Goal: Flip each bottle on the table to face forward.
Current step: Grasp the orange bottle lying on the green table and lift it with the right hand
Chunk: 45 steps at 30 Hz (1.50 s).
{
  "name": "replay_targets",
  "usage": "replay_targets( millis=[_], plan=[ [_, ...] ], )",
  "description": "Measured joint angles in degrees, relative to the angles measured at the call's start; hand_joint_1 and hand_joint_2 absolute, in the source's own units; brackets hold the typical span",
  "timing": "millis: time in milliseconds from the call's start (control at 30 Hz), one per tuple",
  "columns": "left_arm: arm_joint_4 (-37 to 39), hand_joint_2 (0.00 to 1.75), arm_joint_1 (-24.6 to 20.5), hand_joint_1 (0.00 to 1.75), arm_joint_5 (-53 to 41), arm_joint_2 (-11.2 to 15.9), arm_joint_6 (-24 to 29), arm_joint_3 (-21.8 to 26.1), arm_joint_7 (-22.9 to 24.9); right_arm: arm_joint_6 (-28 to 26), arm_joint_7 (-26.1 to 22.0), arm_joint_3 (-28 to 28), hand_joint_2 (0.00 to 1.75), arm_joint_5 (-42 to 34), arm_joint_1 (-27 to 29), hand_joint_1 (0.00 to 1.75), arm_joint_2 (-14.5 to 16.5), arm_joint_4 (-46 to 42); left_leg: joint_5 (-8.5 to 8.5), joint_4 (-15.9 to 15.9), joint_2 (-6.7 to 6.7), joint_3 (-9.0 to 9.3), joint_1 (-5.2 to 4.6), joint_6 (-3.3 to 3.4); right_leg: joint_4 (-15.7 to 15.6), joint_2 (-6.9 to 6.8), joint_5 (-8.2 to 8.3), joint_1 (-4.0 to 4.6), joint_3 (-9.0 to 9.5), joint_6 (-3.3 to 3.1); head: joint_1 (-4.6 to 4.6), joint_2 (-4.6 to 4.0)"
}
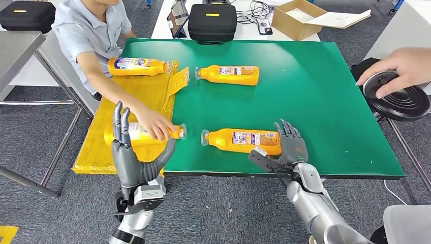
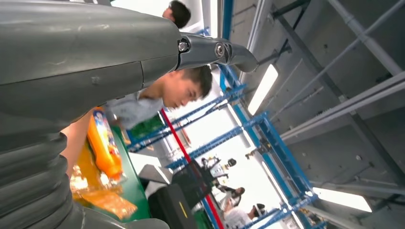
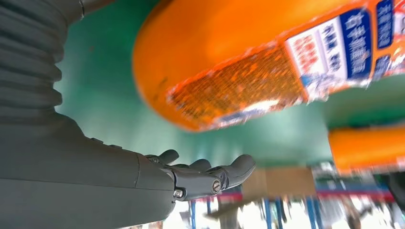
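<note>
Black case [image 1: 212, 22], cardboard box [image 1: 297, 19], black disc [image 1: 399, 96] under a person's hand [image 1: 399, 68].

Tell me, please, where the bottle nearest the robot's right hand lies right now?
In the head view, the orange bottle lies on its side near the green table's front edge, cap pointing left, its base beside the right hand.

Blurred orange bottle [image 3: 229, 62] close above the right hand [image 3: 191, 176], green table [image 3: 105, 95] behind.

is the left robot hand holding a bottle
No, the left robot hand is raised with fingers apart and nothing in it; a person's hand rests on the nearest bottle.
</note>
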Motion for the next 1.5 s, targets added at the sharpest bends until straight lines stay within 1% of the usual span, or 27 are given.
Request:
replay_targets(
  millis=[300,433,467,533,567,600,667,767,1167,1267,1333,1367,1400,1467,1500],
  plan=[
    [4.14,1.75,-2.99,0.00,3.41,-0.14,0.00,-2.85,0.00,8.29,4.09,0.03,1.75,1.22,-4.98,0.00,2.13,6.02,0.00,0.00,0.00,0.00,0.01,-0.01,0.01,0.00,0.00,0.01,-0.01,0.00,0.00,0.00],
    [5.81,1.75,-4.32,0.00,5.05,-0.14,0.00,-4.24,0.00,10.79,4.13,0.54,1.75,2.49,-6.46,0.02,2.97,7.69,0.00,0.00,0.01,0.02,0.00,0.00,0.01,0.01,0.00,0.01,0.00,0.00,0.01,0.00],
    [6.06,1.75,-4.55,0.00,5.28,-0.14,0.00,-4.50,0.00,11.03,3.78,0.69,1.75,2.61,-6.63,0.16,3.20,7.94,0.00,0.00,0.01,0.02,0.00,0.00,0.01,0.01,0.00,0.01,0.01,0.00,0.01,0.00],
    [6.48,1.75,-4.87,0.00,5.61,-0.14,0.00,-4.94,0.00,11.59,2.89,0.93,1.75,2.72,-6.81,0.79,3.61,8.33,0.00,0.00,0.01,0.03,0.00,-0.01,0.01,0.01,0.00,0.01,0.01,0.00,0.01,0.00],
    [6.66,1.75,-4.96,0.00,5.73,-0.14,0.00,-5.14,0.00,11.94,2.51,1.07,1.75,2.77,-6.87,1.18,3.79,8.49,0.00,0.00,0.01,0.03,0.00,-0.01,0.01,0.01,0.00,0.01,0.01,0.00,0.01,0.00],
    [6.83,1.75,-5.04,0.00,5.87,-0.14,0.00,-5.29,0.00,12.33,2.26,1.21,1.75,2.85,-6.93,1.47,3.93,8.64,0.00,0.00,0.01,0.04,0.00,-0.01,0.01,0.01,0.00,0.01,0.02,0.00,0.00,0.00],
    [7.14,1.75,-5.15,0.00,6.24,-0.14,0.00,-5.51,0.00,12.98,2.04,1.52,1.75,3.09,-7.05,1.71,4.13,8.95,0.00,0.00,0.01,0.05,0.00,-0.01,0.01,0.02,0.00,0.02,0.02,0.00,-0.01,0.00],
    [7.31,1.75,-5.29,0.00,6.57,-0.13,0.00,-5.90,0.00,13.82,1.98,1.88,1.75,3.24,-7.38,1.75,4.18,9.29,0.00,0.00,0.01,0.06,0.00,-0.01,0.01,0.02,0.00,0.02,0.02,0.00,-0.01,0.00],
    [7.56,1.75,-5.84,0.00,7.48,-0.05,0.00,-6.62,0.00,17.93,2.61,2.32,1.75,3.50,-9.12,1.75,3.79,10.47,0.00,0.00,0.03,0.17,0.00,-0.01,0.00,0.03,0.00,0.02,0.12,0.00,-0.01,0.00],
    [7.67,1.75,-5.90,0.00,8.14,-0.03,-0.01,-6.72,0.00,18.07,1.80,2.27,1.75,2.01,-9.15,1.75,3.66,10.59,0.00,0.00,0.02,0.18,0.00,-0.01,0.00,0.03,0.00,0.02,0.13,0.00,-0.01,0.00],
    [7.90,1.75,-5.95,0.00,11.16,0.04,-0.62,-6.89,0.12,17.18,-1.18,1.53,1.75,-1.89,-8.87,1.75,3.63,10.59,0.00,0.00,0.02,0.19,0.00,0.00,0.00,0.03,0.00,0.02,0.15,0.00,0.00,0.00],
    [8.15,1.75,-5.98,0.00,14.63,0.14,-1.73,-7.01,0.57,15.91,-4.19,0.59,1.75,-5.21,-8.30,1.75,3.73,10.45,-0.01,0.00,0.01,0.18,0.00,0.00,0.00,0.02,0.00,0.02,0.16,0.00,0.02,0.00],
    [8.45,1.75,-5.97,0.00,19.26,0.27,-3.49,-7.11,1.56,14.10,-8.39,-0.91,1.75,-9.55,-7.18,1.75,3.98,9.99,-0.01,0.00,0.01,0.17,0.01,0.00,0.00,0.02,0.00,0.03,0.17,0.00,0.02,0.00],
    [9.21,1.75,-5.89,0.00,29.71,0.65,-7.90,-7.07,5.12,10.85,-16.55,-4.55,1.75,-19.29,-3.32,1.75,5.07,7.14,-0.02,0.00,-0.02,0.14,0.01,-0.01,0.00,0.01,-0.01,0.05,0.16,0.00,0.01,0.00],
    [9.64,1.75,-5.75,0.00,34.09,0.89,-10.00,-6.93,6.97,9.90,-19.24,-6.18,1.75,-24.17,-0.75,1.75,5.78,4.35,-0.02,0.00,-0.04,0.11,0.03,-0.01,0.00,0.00,-0.02,0.06,0.14,0.00,-0.02,0.00]
  ],
)
